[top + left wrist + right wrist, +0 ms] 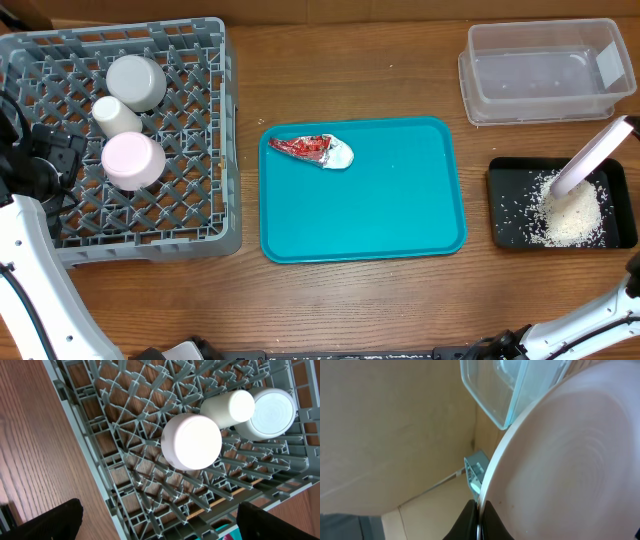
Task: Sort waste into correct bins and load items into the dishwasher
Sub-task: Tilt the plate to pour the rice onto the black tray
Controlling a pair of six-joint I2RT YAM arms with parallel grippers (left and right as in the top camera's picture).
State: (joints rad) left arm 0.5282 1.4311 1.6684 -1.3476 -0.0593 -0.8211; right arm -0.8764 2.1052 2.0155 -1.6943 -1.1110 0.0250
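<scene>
The large round white plate (590, 160) is pinched at its rim between the closed fingers of the right gripper (480, 510). It is tilted steeply, so that from overhead it shows almost edge-on. Its face is smooth and pale in the wrist view, with no grains visible on the part that shows.

Directly below the gripper and the plate's lower edge lies the shallow black rectangular tray (500, 175). It holds a heap of loose white rice-like grains (572, 215), with more scattered thinly toward the side away from the gripper. Just beyond the plate's rim in the wrist view stands the clear plastic rectangular tub (480, 95), apart from the black tray.

Well away from the right gripper, between the two arms, sits the teal serving tray (400, 210). The crumpled red foil wrapper (300, 147) lies near its far edge, touching the white napkin wad (338, 155).

The left gripper (160, 510) hangs over the large square grey plastic dish rack (225, 150), its fingers spread wide with nothing between them. Ahead of it a small pinkish-white bowl (191, 441) sits upside down on the lattice. Beyond that a small white cup (227, 407) lies on its side, and past the cup stands an upturned round white bowl (270, 412). The three sit close together.
</scene>
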